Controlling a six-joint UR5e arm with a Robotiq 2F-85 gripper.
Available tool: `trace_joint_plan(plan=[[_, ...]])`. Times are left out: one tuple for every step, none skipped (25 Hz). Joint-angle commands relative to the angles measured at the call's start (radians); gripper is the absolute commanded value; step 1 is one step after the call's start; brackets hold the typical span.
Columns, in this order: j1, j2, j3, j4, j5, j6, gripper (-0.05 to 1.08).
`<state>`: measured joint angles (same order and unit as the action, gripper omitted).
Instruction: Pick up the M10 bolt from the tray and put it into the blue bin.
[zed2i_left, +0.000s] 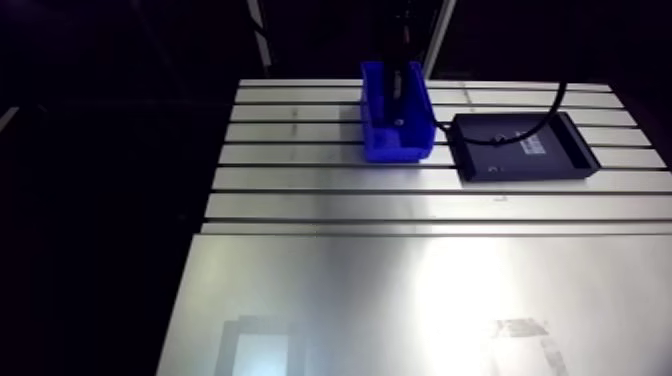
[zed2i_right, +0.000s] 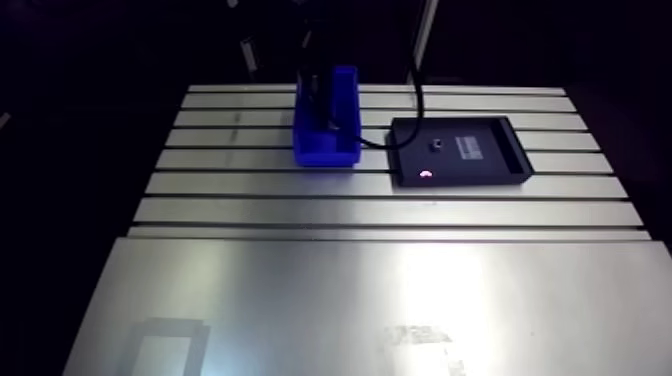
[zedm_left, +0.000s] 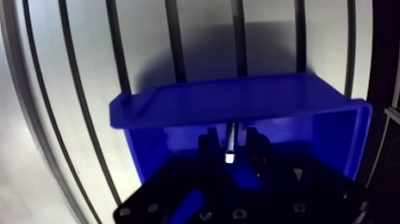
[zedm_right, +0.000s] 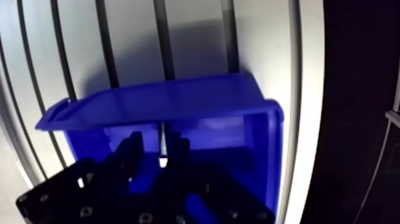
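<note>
The gripper (zedm_right: 156, 149) hangs right over the blue bin (zedm_left: 238, 101), low inside its open top. Its two black fingers (zedm_left: 208, 143) are open around a thin shiny bolt (zedm_left: 230, 148). The bolt stands up straight between them, above the bin's floor. Only a short piece of it shows, with one bright spot on it. The rest is hidden by the fingers and the dark gripper body, so I cannot see its head or thread.

In the arm view the gripper is just a dark shape against the bin, too dim to make out.

The bin sits on the silver table (zed2i_left: 300, 200), and the black tray (zed2i_right: 490, 170) lies just beside it. A small dark bit (zed2i_right: 437, 145) lies in the tray, but it is too tiny to tell what it is.
</note>
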<state>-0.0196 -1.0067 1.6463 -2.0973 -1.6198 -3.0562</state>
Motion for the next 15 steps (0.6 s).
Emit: trace_joint_plan(plan=[[0.003, -0.055, -0.026, 0.010, 0.004, 0.002, 0.01], [0.003, -0.074, -0.043, 0.032, 0.004, 0.002, 0.01], [0.003, -0.095, -0.070, 0.087, 0.004, 0.001, 0.01], [0.003, -0.112, -0.099, 0.145, 0.005, 0.001, 0.01], [0.003, -0.124, -0.133, 0.210, 0.007, 0.001, 0.01], [0.003, -0.134, -0.170, 0.280, 0.011, 0.001, 0.01], [0.001, -0.149, -0.193, 0.325, 0.011, 0.001, 0.01], [-0.003, -0.167, -0.208, 0.349, 0.011, 0.006, 0.01], [-0.010, -0.183, -0.221, 0.365, 0.010, 0.015, 0.01], [-0.016, -0.200, -0.227, 0.378, 0.010, 0.044, 0.01], [-0.020, -0.217, -0.239, 0.400, 0.008, 0.095, 0.01], [-0.022, -0.224, -0.245, 0.420, 0.010, 0.144, 0.01], [-0.022, -0.230, -0.256, 0.438, 0.011, 0.196, 0.01], [-0.022, -0.235, -0.270, 0.454, 0.010, 0.283, 0.01], [-0.023, -0.244, -0.277, 0.458, 0.004, 0.389, 0.01]])
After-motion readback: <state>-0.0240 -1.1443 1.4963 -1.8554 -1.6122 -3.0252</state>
